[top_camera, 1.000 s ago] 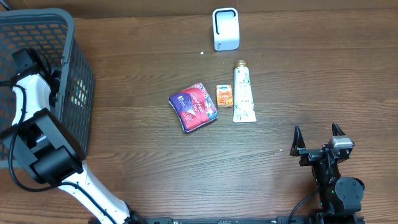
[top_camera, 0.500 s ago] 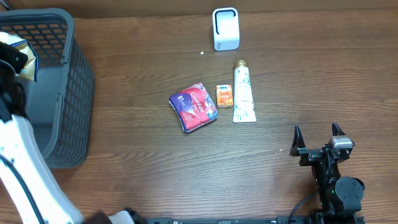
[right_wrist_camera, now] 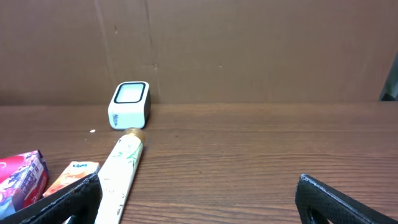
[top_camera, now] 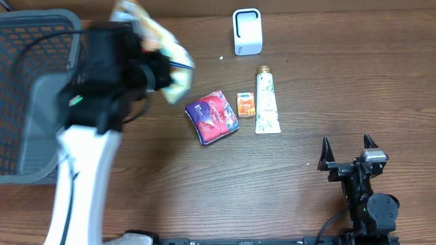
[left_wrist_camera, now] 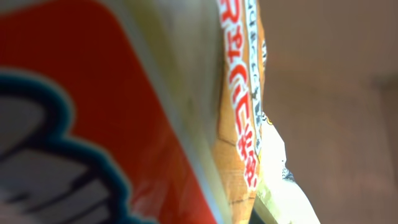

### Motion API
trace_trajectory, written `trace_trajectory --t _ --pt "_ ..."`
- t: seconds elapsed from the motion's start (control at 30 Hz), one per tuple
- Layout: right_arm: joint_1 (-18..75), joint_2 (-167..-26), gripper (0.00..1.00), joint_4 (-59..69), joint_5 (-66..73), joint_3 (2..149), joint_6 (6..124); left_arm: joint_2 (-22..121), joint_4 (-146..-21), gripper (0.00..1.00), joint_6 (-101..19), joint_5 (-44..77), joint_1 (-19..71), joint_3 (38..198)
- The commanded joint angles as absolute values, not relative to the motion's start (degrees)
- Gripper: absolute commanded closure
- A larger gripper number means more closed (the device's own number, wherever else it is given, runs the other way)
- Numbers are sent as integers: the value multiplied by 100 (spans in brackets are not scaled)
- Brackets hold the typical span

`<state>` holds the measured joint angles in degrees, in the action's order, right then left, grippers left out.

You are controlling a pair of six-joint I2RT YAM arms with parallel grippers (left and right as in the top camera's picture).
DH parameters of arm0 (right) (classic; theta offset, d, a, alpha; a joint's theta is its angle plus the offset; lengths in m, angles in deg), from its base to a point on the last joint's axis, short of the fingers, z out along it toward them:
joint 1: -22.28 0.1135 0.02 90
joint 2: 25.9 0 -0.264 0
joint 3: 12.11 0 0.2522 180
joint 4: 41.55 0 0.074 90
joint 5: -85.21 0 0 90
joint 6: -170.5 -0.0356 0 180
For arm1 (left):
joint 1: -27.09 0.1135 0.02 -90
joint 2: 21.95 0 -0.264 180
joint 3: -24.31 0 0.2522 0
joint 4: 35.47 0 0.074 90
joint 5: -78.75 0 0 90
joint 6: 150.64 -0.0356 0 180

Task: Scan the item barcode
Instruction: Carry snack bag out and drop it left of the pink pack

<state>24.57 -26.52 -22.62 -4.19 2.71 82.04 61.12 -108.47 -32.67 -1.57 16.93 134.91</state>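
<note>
Wooden table [top_camera: 170, 197] bears a basket [top_camera: 30, 15], scanner [top_camera: 246, 30], tube [top_camera: 266, 105], small orange box [top_camera: 246, 105] and purple packet [top_camera: 212, 116]

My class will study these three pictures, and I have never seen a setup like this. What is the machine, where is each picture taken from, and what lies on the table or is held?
It is a robot with two arms at a wooden table. The wide picture looks straight down from above; the other two come from a camera on each wrist. The left hand is shut on a printed bag, held up beside a grey basket; its wrist camera sees that bag so close that it fills most of the view. The right hand is open and empty. On the table lie a purple pack, a small orange box and a white tube side by side, with a white scanner behind them.
</note>
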Motion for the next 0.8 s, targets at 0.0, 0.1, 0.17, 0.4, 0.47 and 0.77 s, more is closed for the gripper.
trace_trajectory --t 0.0,0.1,0.17,0.4,0.47,0.77 --pt "2441 -2606 0 -2292 -474 212 8243 7111 -10850 96 -3014 197 1025 13336" --pt "2441 -2606 0 -2292 -474 212 8243 7856 -10657 96 -3016 380 601 13336" --pt "2441 -2606 0 -2292 -474 212 8243 8341 -10624 96 -3020 369 395 13336" --pt "2441 -2606 0 -2292 -474 212 8243 9056 -11258 96 -3058 -748 467 13336" --pt "2441 -2606 0 -2292 -474 212 8243 9038 -11571 96 -3058 -1174 633 13379" --pt "2441 -2606 0 -2292 -474 212 8243 9038 -12930 96 -3071 -1865 1210 14000"
